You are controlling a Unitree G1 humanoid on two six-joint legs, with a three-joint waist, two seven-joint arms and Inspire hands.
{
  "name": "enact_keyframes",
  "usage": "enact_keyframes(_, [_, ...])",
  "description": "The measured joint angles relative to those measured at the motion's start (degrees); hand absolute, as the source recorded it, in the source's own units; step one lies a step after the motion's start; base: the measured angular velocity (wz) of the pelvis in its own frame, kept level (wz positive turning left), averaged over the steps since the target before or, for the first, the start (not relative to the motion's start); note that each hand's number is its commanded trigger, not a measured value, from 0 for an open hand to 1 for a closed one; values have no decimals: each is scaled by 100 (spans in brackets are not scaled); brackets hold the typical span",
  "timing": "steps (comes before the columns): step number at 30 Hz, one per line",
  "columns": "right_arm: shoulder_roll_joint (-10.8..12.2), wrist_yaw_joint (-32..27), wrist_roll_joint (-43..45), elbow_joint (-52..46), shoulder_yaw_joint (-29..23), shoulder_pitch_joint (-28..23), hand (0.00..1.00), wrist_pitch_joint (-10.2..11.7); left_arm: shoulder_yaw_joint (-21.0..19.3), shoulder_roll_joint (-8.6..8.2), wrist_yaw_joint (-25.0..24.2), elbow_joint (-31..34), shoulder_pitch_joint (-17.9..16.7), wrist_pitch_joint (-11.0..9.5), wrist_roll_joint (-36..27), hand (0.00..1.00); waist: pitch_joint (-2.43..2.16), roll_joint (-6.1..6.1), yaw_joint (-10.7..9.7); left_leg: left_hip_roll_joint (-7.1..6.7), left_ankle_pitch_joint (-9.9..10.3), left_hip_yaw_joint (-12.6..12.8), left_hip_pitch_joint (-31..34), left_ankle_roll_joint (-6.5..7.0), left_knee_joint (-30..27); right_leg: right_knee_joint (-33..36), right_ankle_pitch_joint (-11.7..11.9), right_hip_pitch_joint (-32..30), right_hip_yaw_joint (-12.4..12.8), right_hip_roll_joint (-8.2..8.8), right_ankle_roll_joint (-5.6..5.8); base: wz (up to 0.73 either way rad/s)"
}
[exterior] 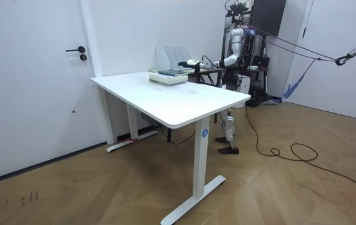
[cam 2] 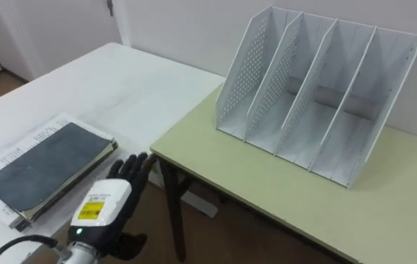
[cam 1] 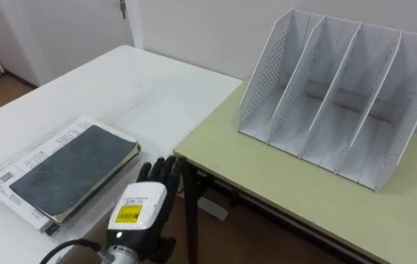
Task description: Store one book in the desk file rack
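Plainly our left hand (cam 1: 148, 198) hangs with fingers stretched out, holding nothing, just beside the right long edge of the dark book (cam 1: 72, 170), which lies flat on a white printed volume (cam 1: 26, 158) on the white bench (cam 1: 135, 88). Its long axis runs diagonally away toward the file rack (cam 1: 333, 103), well apart on the green bench (cam 1: 303, 198); whether the fingertips (cam 1: 161, 167) touch the cover we cannot quite tell.

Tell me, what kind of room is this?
Probably an office or study room: there is a white desk with stacked books, and a file rack standing on a green table.
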State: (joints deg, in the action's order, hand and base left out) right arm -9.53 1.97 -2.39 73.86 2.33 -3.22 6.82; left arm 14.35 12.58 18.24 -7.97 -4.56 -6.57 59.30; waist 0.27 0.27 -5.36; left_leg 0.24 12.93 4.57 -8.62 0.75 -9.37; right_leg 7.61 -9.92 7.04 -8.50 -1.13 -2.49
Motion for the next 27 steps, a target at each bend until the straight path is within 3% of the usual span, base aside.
enact_keyframes(6, [-11, -7, 23, -6, -122, -75, 0, 2, -411, 9, 495, 0, -2, -2, 123, 0, -52, 91, -9, 7, 0, -7, -5, 0, -3, -2, 7, 2, -30, -4, -7, 2])
enact_keyframes(14, [-161, -1, 150, -11, -129, -131, 0, -83, -574, 194, 855, 0, -2, 6, 104, 0, -28, 176, 103, 1, 0, -10, -7, 0, -2, 1, 6, -4, -16, -1, -7, 1])
enact_keyframes(22, [-227, -49, 1158, -32, -123, -271, 0, -433, -967, 184, 1001, -11, -94, 140, 96, 0, -18, 216, 133, 5, 0, -1, -24, 0, -2, 16, 5, -8, 45, -13, -9, -2])
enact_keyframes(27, [-208, 30, 1679, -16, -80, -378, 0, -701, -993, 145, 1029, -164, -167, 233, 88, 0, -17, 214, 147, 4, 0, -1, -53, 0, 0, 24, 5, 1, 55, -11, -9, -1])
